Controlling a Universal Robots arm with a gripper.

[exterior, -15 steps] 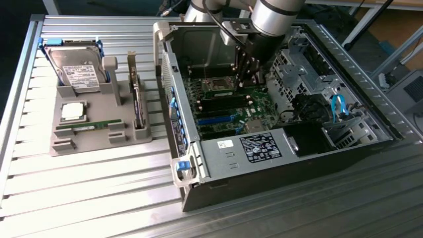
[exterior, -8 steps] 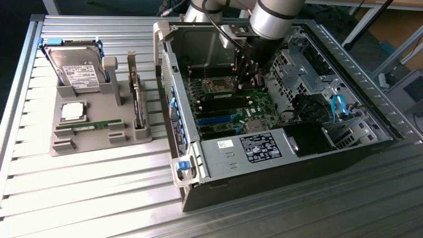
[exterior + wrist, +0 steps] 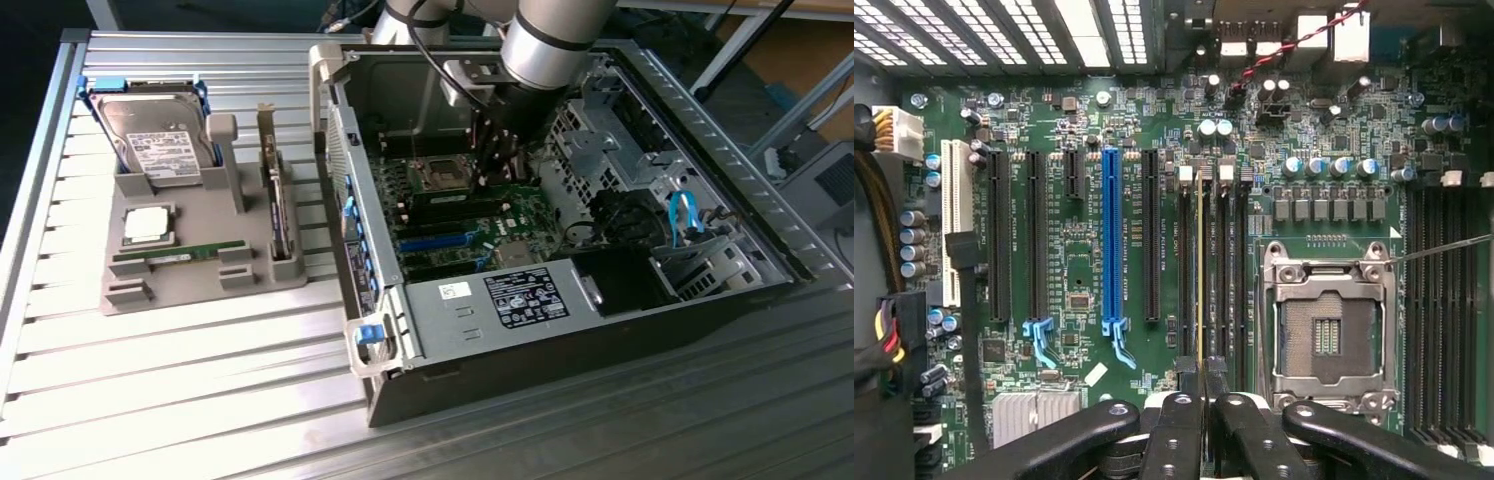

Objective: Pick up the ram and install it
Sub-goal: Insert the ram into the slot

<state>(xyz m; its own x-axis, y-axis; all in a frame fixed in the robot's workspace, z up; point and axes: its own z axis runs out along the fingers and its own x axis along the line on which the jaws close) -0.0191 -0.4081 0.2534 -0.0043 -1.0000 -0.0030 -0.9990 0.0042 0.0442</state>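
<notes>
Gripper [image 3: 1201,388] holds ram [image 3: 1200,270] inside case [image 3: 534,375] on slatted table [image 3: 174,385].

So the bench [image 3: 200,400] is one of those ribbed aluminium tops, slats running across, pretty bright with glare toward the exterior view's left. Two things sit straight on it: a grey plastic parts holder [image 3: 160,300] on the exterior view's left, and an open desktop PC case [image 3: 534,375] lying on its side just beside it, taking up the middle and the exterior view's right.
</notes>
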